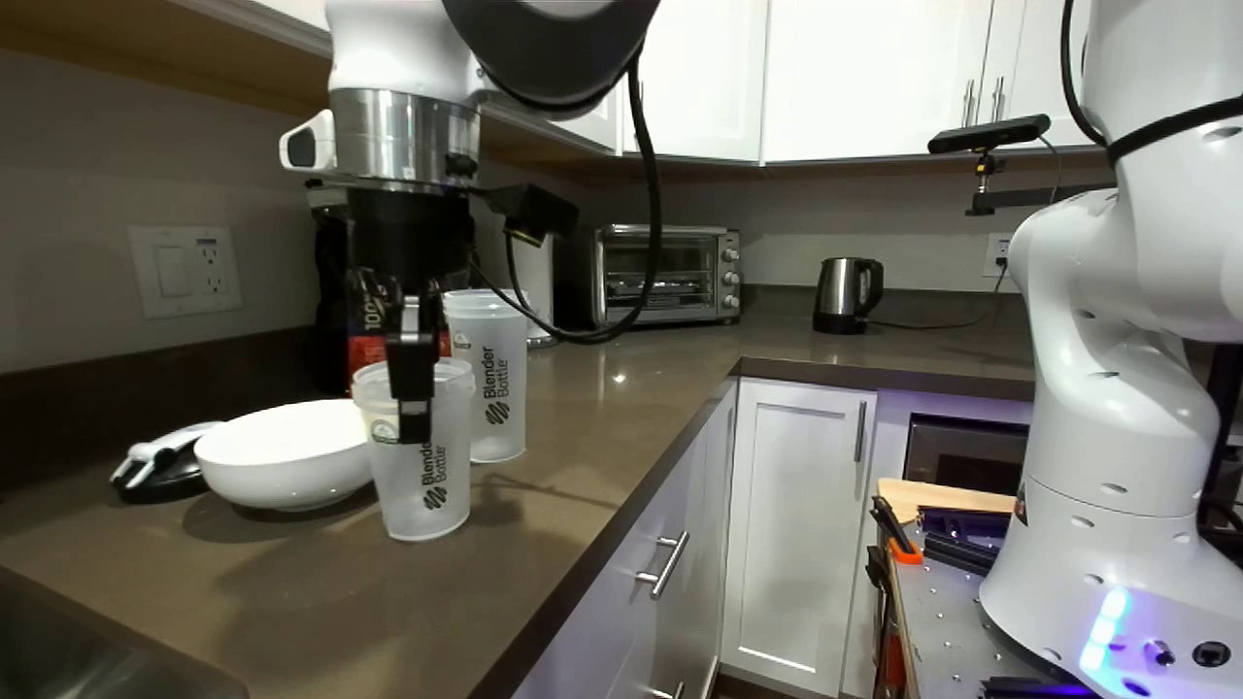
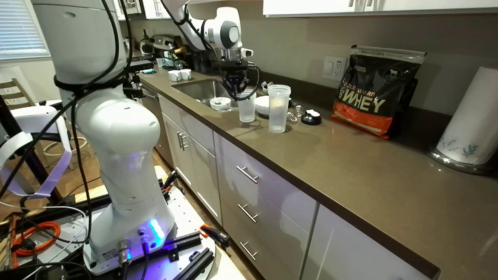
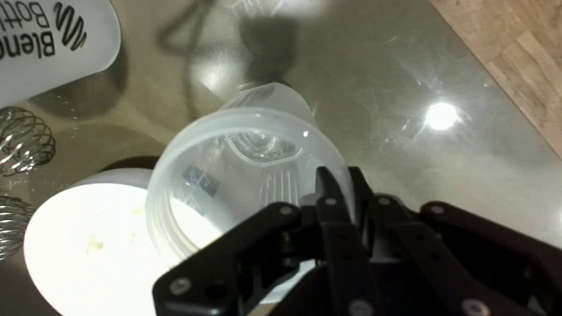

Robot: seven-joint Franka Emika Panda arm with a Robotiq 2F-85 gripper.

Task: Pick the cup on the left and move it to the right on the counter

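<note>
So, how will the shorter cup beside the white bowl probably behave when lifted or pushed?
The cup is probably light, as it looks like thin translucent plastic. It may tilt when lifted, since the fingers straddle its wall on one side only. Pushed high up, it could tip, because it narrows toward its base.

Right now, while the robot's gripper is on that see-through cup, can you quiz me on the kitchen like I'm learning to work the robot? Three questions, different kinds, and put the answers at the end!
1. Pick one: what does the gripper have by the rim?
A) the white bowl
B) the shorter Blender Bottle tumbler
C) the electric kettle

2. True or false: the taller Blender Bottle tumbler stands upright on the counter.

3. Fill in the blank: in an exterior view, the big pale word on the black-and-red pouch is ____.

Key: 1 B; 2 true; 3 WHEY.
</note>
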